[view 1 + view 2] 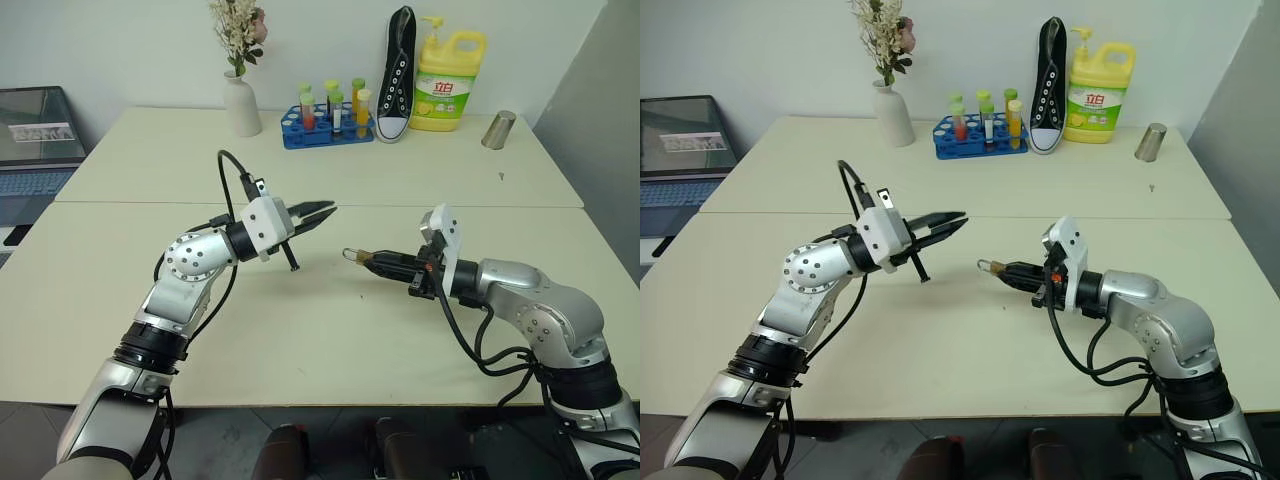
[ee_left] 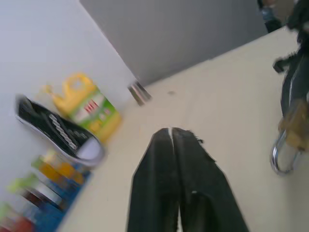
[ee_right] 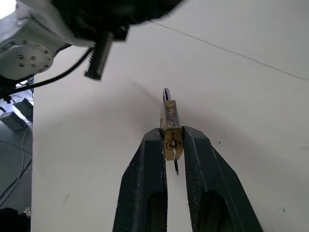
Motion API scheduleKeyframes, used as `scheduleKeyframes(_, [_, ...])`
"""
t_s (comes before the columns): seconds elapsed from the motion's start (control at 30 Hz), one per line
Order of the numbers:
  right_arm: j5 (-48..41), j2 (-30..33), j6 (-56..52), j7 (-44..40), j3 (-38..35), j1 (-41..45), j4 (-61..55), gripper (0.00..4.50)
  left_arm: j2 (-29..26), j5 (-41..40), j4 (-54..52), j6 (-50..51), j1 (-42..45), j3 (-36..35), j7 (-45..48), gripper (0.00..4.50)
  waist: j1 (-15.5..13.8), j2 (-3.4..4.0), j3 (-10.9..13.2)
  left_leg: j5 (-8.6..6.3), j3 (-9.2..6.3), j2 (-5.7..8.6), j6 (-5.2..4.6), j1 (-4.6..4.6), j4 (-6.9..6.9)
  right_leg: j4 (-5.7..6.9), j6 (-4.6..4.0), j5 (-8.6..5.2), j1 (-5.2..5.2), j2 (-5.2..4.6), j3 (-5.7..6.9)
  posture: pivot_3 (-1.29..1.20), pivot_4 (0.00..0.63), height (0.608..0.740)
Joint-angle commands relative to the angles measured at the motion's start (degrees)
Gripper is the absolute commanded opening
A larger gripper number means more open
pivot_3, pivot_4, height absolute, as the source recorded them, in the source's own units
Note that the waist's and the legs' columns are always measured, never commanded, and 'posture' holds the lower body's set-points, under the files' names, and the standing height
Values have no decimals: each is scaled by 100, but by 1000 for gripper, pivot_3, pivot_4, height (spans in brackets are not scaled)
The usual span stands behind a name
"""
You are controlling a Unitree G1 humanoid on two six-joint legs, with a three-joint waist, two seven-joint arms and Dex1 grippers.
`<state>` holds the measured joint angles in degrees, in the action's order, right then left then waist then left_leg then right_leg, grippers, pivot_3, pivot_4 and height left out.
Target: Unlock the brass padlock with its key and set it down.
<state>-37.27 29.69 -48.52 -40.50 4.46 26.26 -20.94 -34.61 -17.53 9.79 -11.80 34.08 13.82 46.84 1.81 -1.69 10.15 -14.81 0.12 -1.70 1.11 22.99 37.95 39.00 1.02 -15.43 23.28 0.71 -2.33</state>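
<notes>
Spanning the room, two cream tables meet white wall.

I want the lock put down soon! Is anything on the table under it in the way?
Nothing visible is. The right gripper holds the brass padlock above a bare patch of table.

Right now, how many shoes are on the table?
1: a black shoe standing on end at the table's far edge, between the tube rack and the yellow bottle.
</notes>
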Motion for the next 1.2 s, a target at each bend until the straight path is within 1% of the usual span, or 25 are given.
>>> scheduleKeyframes(0.03, [-178, 67, 105, -173, -152, 46, -370, 145, 141, -278, -162, 631, -47, -2, 547, 0, -1, 0, 0, 0, -1, -1, 0, 0, 0, 0, 0, 0, 0, 0, -1, 0, 150, 740])
scheduleKeyframes(0.1, [-181, 101, 99, -202, -151, 50, -425, 145, 250, -411, -267, 1105, -59, -3, 779, 0, -2, 0, 0, 0, -1, -1, 0, 0, 0, 0, -1, 0, 0, 0, -1, 0, 150, 740])
scheduleKeyframes(0.23, [-179, 128, 103, -213, -150, 44, -478, 145, 424, -577, -428, 1751, -51, -163, 951, 0, -7, 0, 0, 0, -2, 0, 0, 0, 1, 0, -1, 0, 0, 0, -3, 0, 150, 740])
scheduleKeyframes(0.47, [-171, 129, 99, -197, -153, 2, -509, 145, 398, -709, -740, 2423, -217, -336, 1254, 0, -5, 0, 0, 0, -2, 0, 0, 0, 1, 0, -1, 0, 0, 0, -9, 0, 150, 740])
scheduleKeyframes(0.63, [-52, 151, 172, -225, -106, -4, -378, 145, 344, -865, -1223, 2924, -447, -433, 1342, 0, -8, 0, 0, 0, -4, 0, 0, 1, 1, -1, -1, 0, 0, -1, -11, 0, 150, 740])
scheduleKeyframes(1.1, [74, 185, 263, -292, -44, -12, -200, 145, 350, -787, -1535, 3084, -589, -587, 1396, 0, -12, 0, 0, 0, -3, 0, 0, 0, 1, -1, 0, -1, 0, -1, -12, 0, 150, 740])
scheduleKeyframes(1.2, [-8, 198, 206, -361, -50, -34, -248, 145, 327, -394, -1300, 2690, -617, -554, 1276, 0, -12, 0, 0, 0, -2, 0, 0, 0, 0, -1, 0, 0, 0, -1, -12, 0, 150, 740])
